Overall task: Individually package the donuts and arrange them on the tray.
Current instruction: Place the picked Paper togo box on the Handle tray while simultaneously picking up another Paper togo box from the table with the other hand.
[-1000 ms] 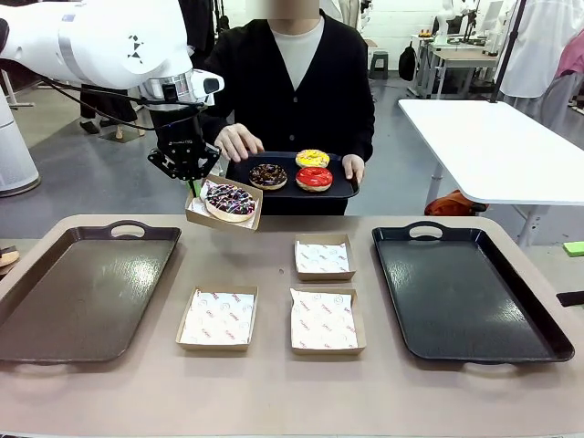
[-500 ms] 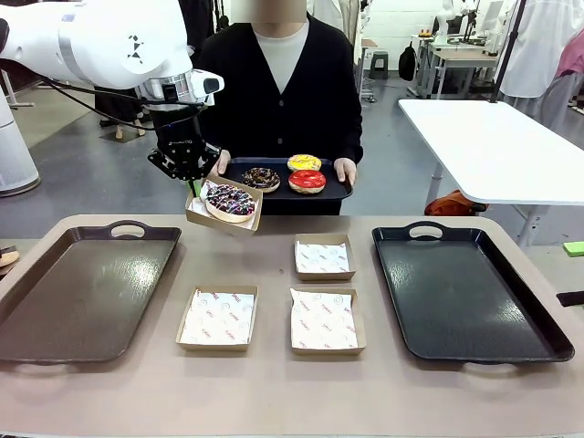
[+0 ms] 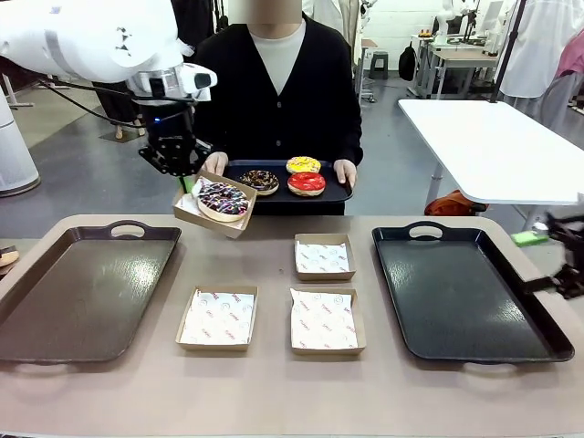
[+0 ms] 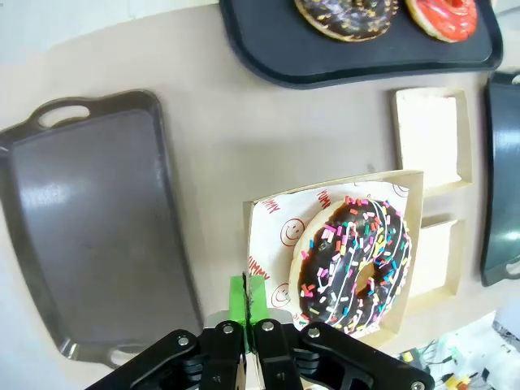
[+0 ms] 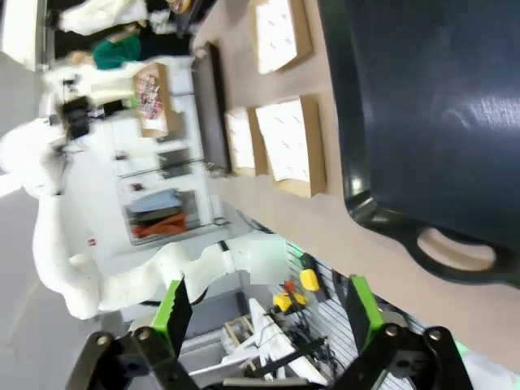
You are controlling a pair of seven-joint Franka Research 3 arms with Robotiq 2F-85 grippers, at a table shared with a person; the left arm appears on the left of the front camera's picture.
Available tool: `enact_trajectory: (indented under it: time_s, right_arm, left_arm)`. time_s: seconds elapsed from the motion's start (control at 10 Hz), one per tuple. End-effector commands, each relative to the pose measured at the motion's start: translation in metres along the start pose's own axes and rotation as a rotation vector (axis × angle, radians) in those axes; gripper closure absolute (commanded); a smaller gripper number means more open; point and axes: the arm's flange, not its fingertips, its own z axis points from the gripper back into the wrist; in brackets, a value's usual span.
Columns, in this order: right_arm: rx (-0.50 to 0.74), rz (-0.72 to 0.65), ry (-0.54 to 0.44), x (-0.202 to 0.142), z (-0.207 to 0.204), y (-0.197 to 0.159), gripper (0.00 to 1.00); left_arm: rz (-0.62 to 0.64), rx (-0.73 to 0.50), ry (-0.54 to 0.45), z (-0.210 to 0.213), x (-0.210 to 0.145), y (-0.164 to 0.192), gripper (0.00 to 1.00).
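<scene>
Left wrist view: our left fingers (image 4: 238, 301) pinched the wall of a cardboard box (image 4: 272, 236) holding the sprinkled chocolate donut (image 4: 325, 260) above the counter (image 3: 274, 383). Our right fingers (image 5: 172, 313) stood spread, empty. We counted a chocolate donut (image 3: 259, 180), yellow donut (image 3: 303, 164) and red donut (image 3: 307, 182) on the person's tray (image 3: 274, 196), three empty boxes (image 3: 217, 318) and two counter trays (image 3: 82, 292).

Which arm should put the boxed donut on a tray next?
Left. The left gripper is shut on the rim of the cardboard box holding the sprinkled chocolate donut, lifted near the brown tray. The right gripper is open and empty, off by the black tray.
</scene>
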Motion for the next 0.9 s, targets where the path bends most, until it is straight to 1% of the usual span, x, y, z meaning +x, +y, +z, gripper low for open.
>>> enact_trajectory:
  time_s: [0.0,0.2,0.3,0.4,0.6,0.8]
  right_arm:
    - [-0.165,-0.042,0.033,0.037,-0.025,0.048,0.00]
    - [-0.312,-0.046,0.003,0.062,-0.055,0.093,0.00]
    - [-0.380,-0.037,-0.009,0.071,-0.072,0.114,0.00]
    - [-0.451,-0.001,-0.029,0.087,-0.091,0.131,0.00]
    - [-0.560,0.061,-0.071,0.106,-0.127,0.154,0.00]
    - [-0.667,0.131,-0.111,0.132,-0.170,0.162,0.00]
  left_arm:
    - [0.006,-0.022,0.015,0.009,-0.029,0.051,0.99]
    - [0.031,-0.053,0.019,0.019,-0.062,0.089,0.99]
    - [0.052,-0.071,0.020,0.018,-0.077,0.109,0.99]
    - [0.067,-0.095,0.022,0.009,-0.086,0.130,0.99]
    - [0.080,-0.100,0.042,0.002,-0.107,0.152,0.99]
    - [0.128,-0.126,0.027,-0.015,-0.108,0.179,0.99]
